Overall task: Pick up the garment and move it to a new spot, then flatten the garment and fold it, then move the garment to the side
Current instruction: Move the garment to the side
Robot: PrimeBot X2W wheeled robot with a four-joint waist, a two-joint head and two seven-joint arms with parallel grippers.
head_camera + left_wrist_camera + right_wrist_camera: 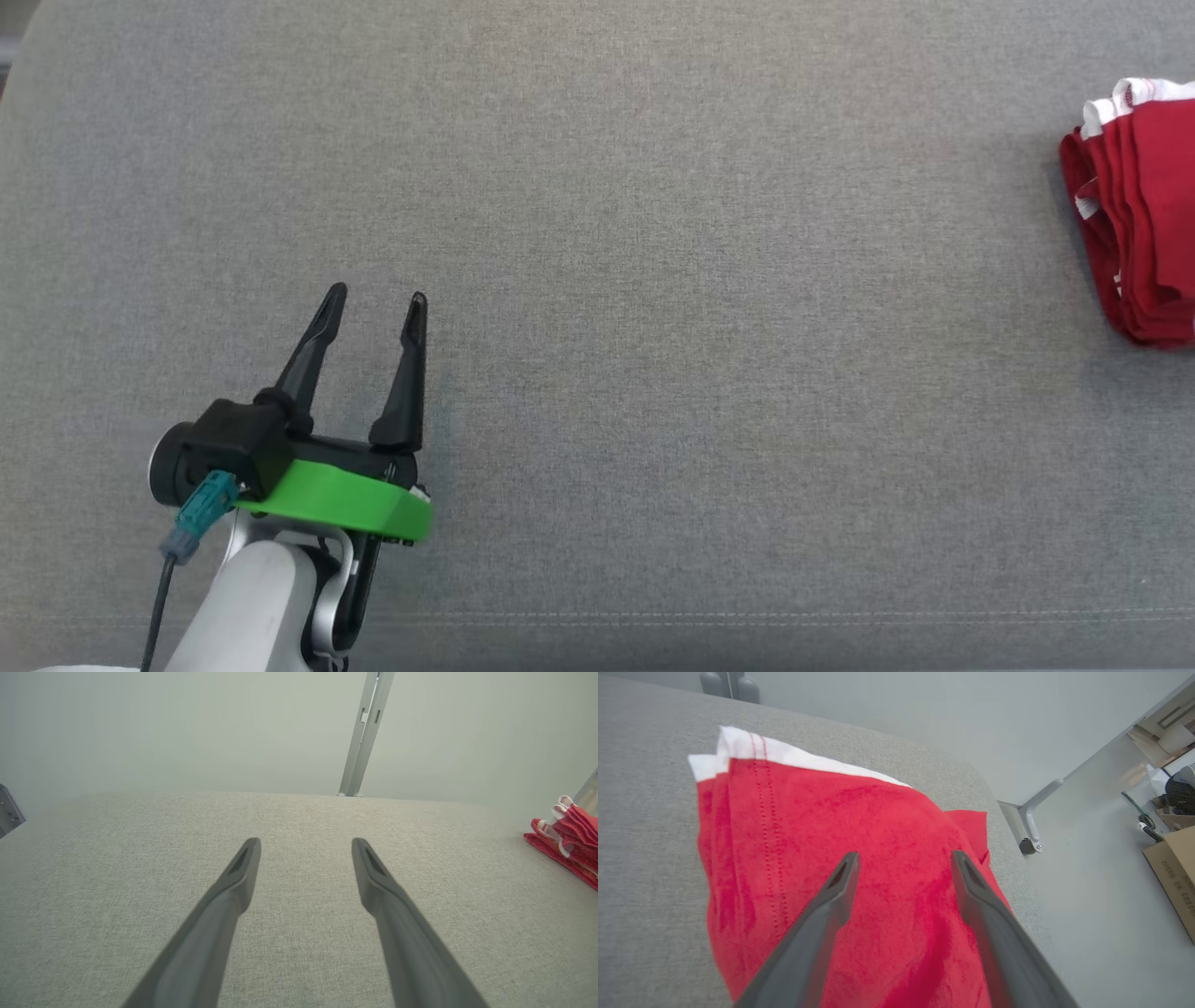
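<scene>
The garment is red with white trim, folded into a stack at the far right edge of the grey surface; it also shows at the right edge of the left wrist view. In the right wrist view the garment lies flat right under my right gripper, whose two dark fingers stand open above the red cloth with nothing between them. My left gripper hovers open over bare grey fabric at the lower left, far from the garment; its fingers hold nothing.
The grey cushioned surface stretches wide between left gripper and garment. Its right edge drops to a pale floor with a metal frame leg and a cardboard box. A metal post stands behind the far edge.
</scene>
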